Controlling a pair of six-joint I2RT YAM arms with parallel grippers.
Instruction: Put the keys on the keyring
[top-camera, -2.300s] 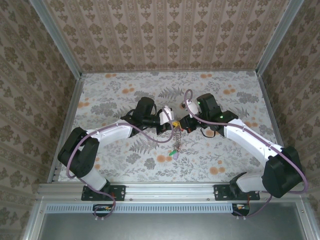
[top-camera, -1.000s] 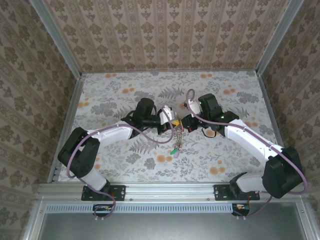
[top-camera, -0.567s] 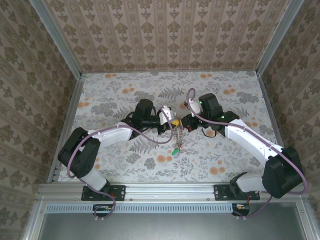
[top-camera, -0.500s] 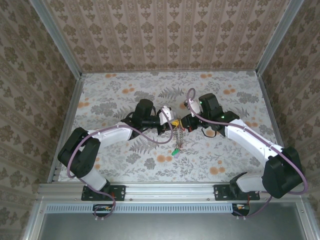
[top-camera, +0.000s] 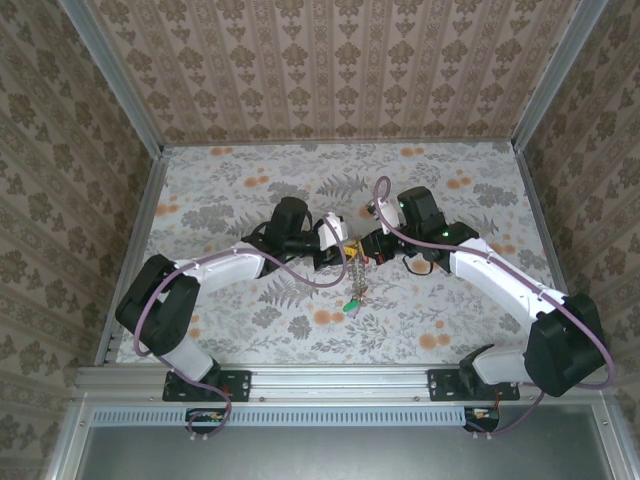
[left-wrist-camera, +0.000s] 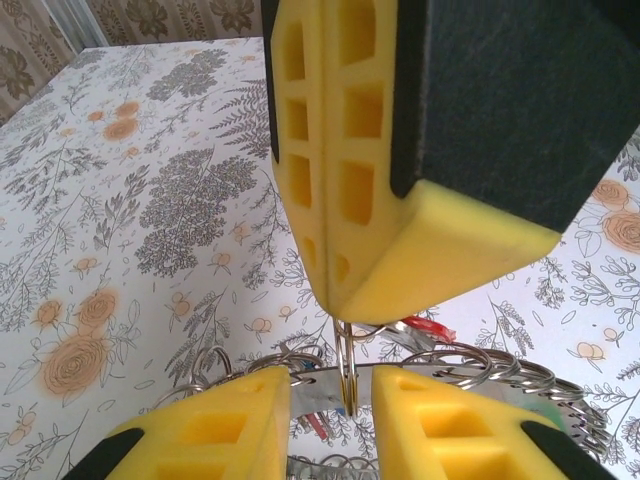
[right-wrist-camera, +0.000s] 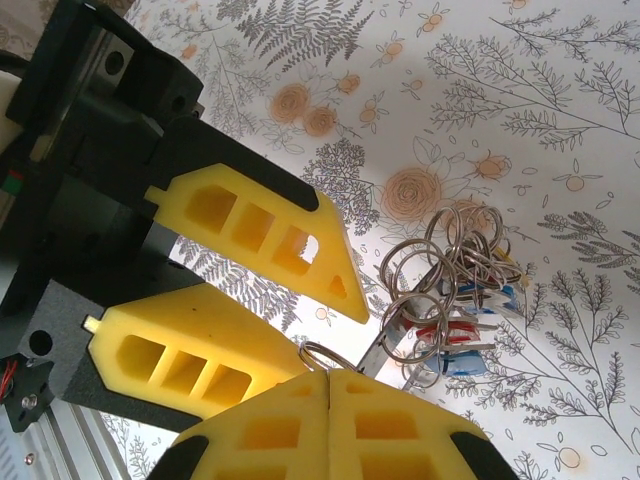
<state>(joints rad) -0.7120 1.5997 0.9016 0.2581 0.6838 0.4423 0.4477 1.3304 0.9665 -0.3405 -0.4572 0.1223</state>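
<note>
While right end effector (right-wrist-camera: 328, 374) pinches keyring (right-wrist-camera: 440, 298), left end effector (left-wrist-camera: 331, 390) gapes.

light: bright, even | shadows: soft | focus: overhead sharp, wrist foregrounds soft

Shiny metal keyring (right-wrist-camera: 447, 268), glossy plastic tags (right-wrist-camera: 450, 335)

White arms (top-camera: 228, 264) with black joints (top-camera: 290, 224), purple cables (top-camera: 301, 272) and yellow, hollow-celled foam jaws.
</note>
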